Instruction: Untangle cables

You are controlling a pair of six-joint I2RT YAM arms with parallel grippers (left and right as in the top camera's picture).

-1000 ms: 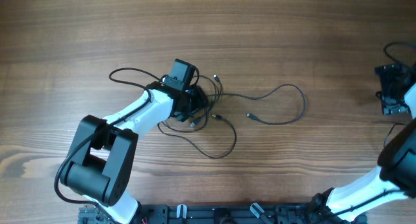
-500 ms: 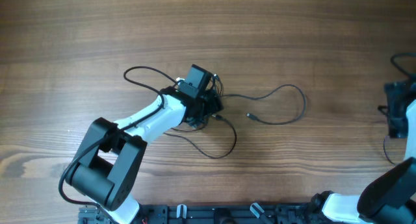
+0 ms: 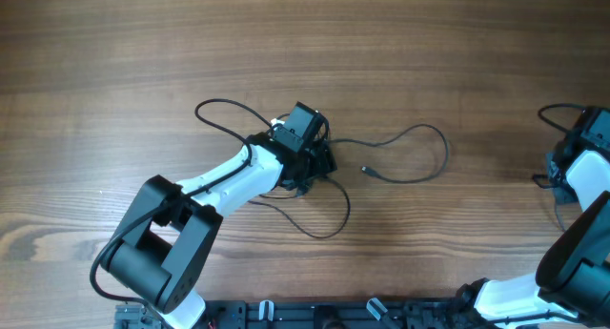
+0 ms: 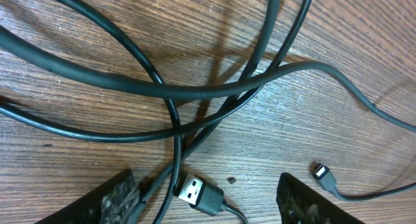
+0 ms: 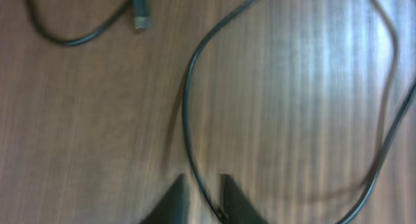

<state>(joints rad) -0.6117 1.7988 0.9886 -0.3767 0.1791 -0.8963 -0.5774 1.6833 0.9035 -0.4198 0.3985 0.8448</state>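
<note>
Knot: the cables [image 3: 410, 129] are crossed in one knot [image 4: 195, 93] near the middle of the table [image 3: 429, 43]; all places below are given from it.
Left gripper [image 4: 208, 204]: held directly over the knot, jaws spread and empty, a USB plug [image 4: 195, 191] lying between them, probably so that one strand can be picked out.
Right gripper [image 5: 205, 201]: far right of the knot, jaws pressed together; a thin cord [image 5: 184, 107] seems to be pinched there, though this view is blurred.
Reason: that cord is likely held away from the knot.
Edges: the right gripper is close to the table's right edge.
Open room: bare wood is found above the knot and beyond its right loop [image 3: 445, 155].
</note>
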